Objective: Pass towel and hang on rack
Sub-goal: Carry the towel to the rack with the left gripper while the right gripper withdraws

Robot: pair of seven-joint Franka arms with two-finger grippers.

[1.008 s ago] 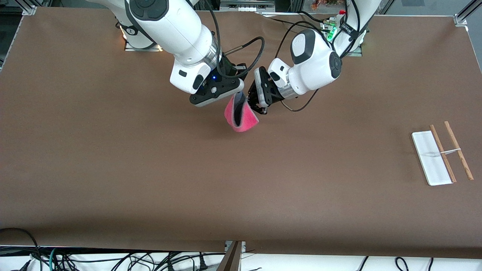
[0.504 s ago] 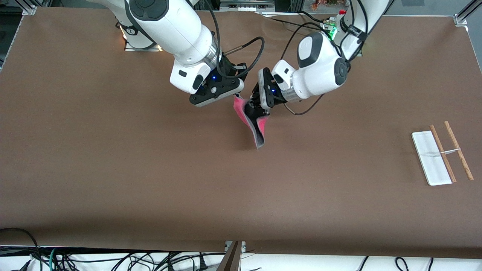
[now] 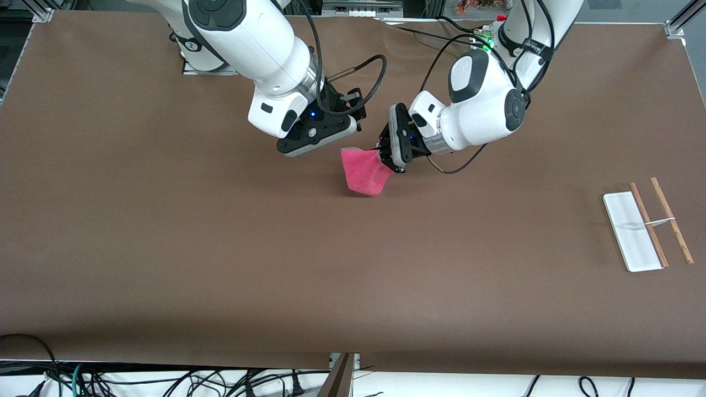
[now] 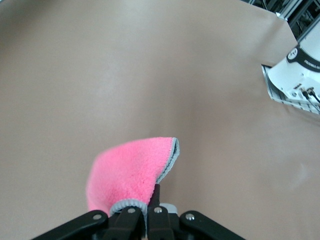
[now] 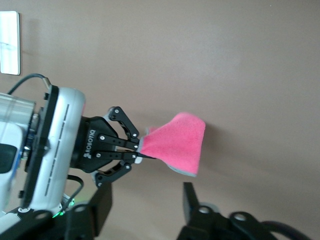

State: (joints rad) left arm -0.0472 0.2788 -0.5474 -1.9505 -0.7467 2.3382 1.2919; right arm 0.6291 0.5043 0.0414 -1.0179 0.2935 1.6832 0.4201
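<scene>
A: Item one, the towel (image 3: pixel 364 175)?
B: Pink cloth, grey trim. It hangs in the air over the middle of the worktop (image 3: pixel 220 248), toward the robots' bases, with one corner gripped and the rest drooping free.

A: Held by what?
B: The left gripper (image 3: pixel 386 157). Its jaws are pressed together, pinching the towel's corner; the left wrist view shows the grey-edged cloth (image 4: pixel 131 176) clamped right at the fingertips (image 4: pixel 134 217), and the right wrist view shows the same pinch from the side (image 5: pixel 141 148).

A: Item two, the right gripper (image 3: pixel 353 140)?
B: It hangs just beside the towel, over the same middle part of the worktop. Its jaws are spread; in the right wrist view the two fingers (image 5: pixel 189 200) stand apart with the pink cloth (image 5: pixel 179 142) clear of them, touching neither.

A: Item three, the rack (image 3: pixel 646 225)?
B: It rests on the worktop at the left arm's end, well apart from the towel. Flat white base, two thin wooden rods side by side, a thin white crossbar joining them. Nothing hangs on it.
</scene>
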